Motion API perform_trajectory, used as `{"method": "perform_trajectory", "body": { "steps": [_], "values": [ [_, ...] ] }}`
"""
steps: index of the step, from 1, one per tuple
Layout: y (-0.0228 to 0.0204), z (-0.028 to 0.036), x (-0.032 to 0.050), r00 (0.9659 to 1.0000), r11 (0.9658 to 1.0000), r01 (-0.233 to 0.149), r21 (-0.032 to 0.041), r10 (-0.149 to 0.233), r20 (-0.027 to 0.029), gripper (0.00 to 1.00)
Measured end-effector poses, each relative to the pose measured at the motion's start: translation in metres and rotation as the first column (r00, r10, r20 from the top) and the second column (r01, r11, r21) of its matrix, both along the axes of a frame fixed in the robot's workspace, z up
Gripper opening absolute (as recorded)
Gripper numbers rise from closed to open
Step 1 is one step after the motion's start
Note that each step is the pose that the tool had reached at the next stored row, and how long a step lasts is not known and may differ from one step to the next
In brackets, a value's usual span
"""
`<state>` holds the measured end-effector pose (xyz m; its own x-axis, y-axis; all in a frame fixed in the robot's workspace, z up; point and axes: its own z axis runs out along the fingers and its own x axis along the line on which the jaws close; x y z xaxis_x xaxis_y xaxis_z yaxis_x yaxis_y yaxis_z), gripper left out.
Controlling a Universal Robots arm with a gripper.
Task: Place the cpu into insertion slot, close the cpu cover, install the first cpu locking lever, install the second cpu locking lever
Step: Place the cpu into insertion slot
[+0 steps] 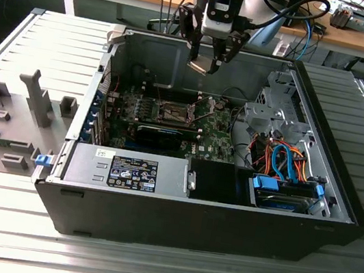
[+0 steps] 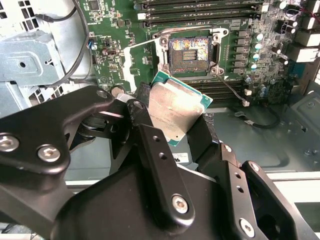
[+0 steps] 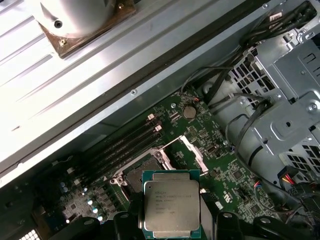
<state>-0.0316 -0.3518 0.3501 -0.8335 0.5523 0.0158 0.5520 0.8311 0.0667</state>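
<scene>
Hand: your hand (image 1: 206, 63) hangs in the air over the open computer case (image 1: 188, 227). Its two black fingers (image 2: 155, 150) are clamped on opposite edges of the cpu (image 2: 175, 107).
Cpu: you hold it clear of the board, pale metal face outward, with its green edge showing around the plate. In the first wrist view the cpu (image 3: 171, 207) sits between the fingertips, with the hand (image 3: 172, 220) just behind it. In the exterior view the cpu (image 1: 198, 66) is tilted and well above the motherboard.
Insertion slot: the insertion slot (image 2: 189, 50) lies bare on the green board, dark contact field exposed inside its silvery rim. From the exterior view you see the insertion slot (image 1: 174, 112) below the hand and a little toward that view's left.
Cpu cover: the cpu cover (image 3: 192, 152) is swung open, standing up off one side of the socket.
Lever: a thin locking lever (image 2: 232, 90) angles away from a corner of the socket, not latched.
Board surroundings: long memory slots (image 2: 200, 6) run just beside the socket, and a black expansion card (image 1: 162, 133) lies on its near side.
Case interior: a metal drive cage (image 1: 276, 113) and orange and blue cables (image 1: 288, 164) fill the exterior view's right.
Counter: the case rests on a ridged metal counter (image 1: 147, 269), with grey fixtures (image 1: 5, 115) at the exterior view's left.
</scene>
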Motion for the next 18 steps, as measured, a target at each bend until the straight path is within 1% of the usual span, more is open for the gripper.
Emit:
{"method": "perform_trajectory", "body": {
  "steps": [8, 11, 18],
  "values": [
    [0.0000, -0.0002, 0.0000, 0.9999, 0.9999, 0.015, -0.0005, -0.015, 0.0000, 0.55],
    [0.0000, -0.0006, 0.0000, 0.9988, 0.9988, 0.048, -0.0010, -0.048, 0.0000, 0.55],
    [0.0000, -0.0007, 0.0000, 0.9982, 0.9982, 0.059, -0.0012, -0.059, 0.0000, 0.55]
  ]
}}
